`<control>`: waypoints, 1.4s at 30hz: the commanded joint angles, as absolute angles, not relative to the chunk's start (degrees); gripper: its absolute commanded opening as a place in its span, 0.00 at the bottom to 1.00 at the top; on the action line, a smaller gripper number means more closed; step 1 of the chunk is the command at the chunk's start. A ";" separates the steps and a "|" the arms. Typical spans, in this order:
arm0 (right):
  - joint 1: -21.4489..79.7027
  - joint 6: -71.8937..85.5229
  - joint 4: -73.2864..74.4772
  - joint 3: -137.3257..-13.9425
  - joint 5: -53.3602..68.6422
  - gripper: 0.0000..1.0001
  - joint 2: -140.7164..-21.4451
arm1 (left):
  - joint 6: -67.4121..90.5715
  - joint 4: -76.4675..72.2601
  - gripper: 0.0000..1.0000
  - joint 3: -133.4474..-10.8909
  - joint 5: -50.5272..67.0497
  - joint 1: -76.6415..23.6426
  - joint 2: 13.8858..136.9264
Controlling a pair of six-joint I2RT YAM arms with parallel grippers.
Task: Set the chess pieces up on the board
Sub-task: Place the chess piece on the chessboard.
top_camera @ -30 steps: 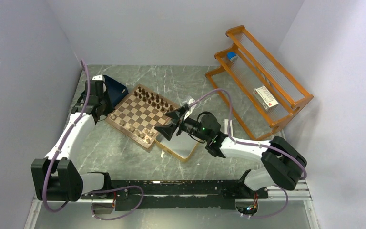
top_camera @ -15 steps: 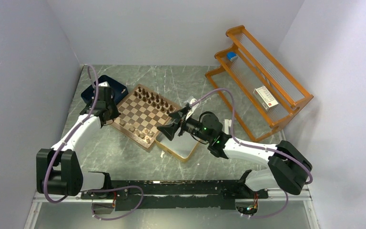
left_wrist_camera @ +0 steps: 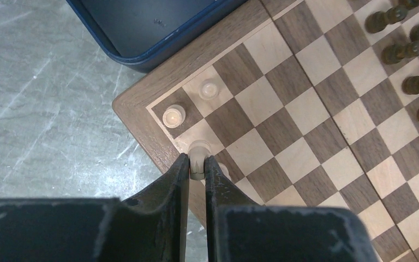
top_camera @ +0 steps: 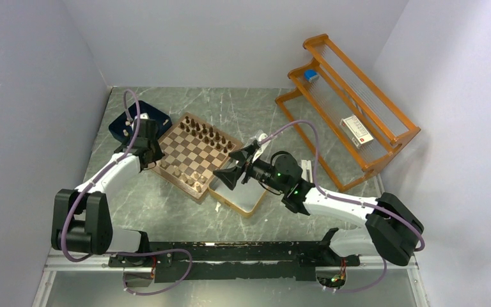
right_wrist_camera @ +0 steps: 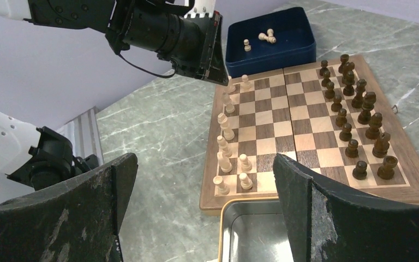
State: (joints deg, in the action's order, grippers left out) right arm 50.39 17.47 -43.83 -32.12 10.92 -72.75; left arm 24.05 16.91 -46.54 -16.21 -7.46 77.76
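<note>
The board (top_camera: 190, 155) lies angled on the marble table. Dark chess pieces (top_camera: 204, 132) fill its far edge; pale chess pieces (right_wrist_camera: 226, 131) stand along the near-left edge. My left gripper (left_wrist_camera: 197, 164) is shut on a pale piece (left_wrist_camera: 199, 148), held upright over a light square by the board's left corner (left_wrist_camera: 136, 114), beside two standing pale pieces (left_wrist_camera: 173, 115). In the top view that gripper (top_camera: 153, 157) is at the board's left edge. My right gripper (right_wrist_camera: 204, 161) hangs open and empty above the silver tin (right_wrist_camera: 251, 229), right of the board (top_camera: 230, 167).
A navy tray (top_camera: 156, 119) touches the board's left corner and holds three loose pale pieces (right_wrist_camera: 264, 37). The gold-rimmed tin (top_camera: 243, 195) sits against the board's near-right side. An orange wooden rack (top_camera: 345, 96) with a small white box (top_camera: 357, 131) stands at the right.
My left arm has come down over the board's left corner, staying shut on the pale piece. The right arm drifted slightly right, still open.
</note>
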 commanded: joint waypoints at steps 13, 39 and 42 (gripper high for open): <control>50.15 16.26 -43.79 -31.51 10.54 1.00 -71.21 | 25.74 12.34 0.09 -44.94 -19.22 -8.35 79.82; 50.12 16.10 -43.85 -31.45 10.42 1.00 -71.56 | 26.71 13.08 0.11 -45.83 -18.70 -8.52 83.16; 50.13 16.01 -43.92 -31.41 10.19 1.00 -71.46 | 26.71 13.28 0.12 -45.97 -18.59 -8.53 83.60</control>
State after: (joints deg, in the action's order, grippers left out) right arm 50.39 16.64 -43.24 -32.01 10.87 -72.23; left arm 25.98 13.74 -45.21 -17.87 -7.86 82.52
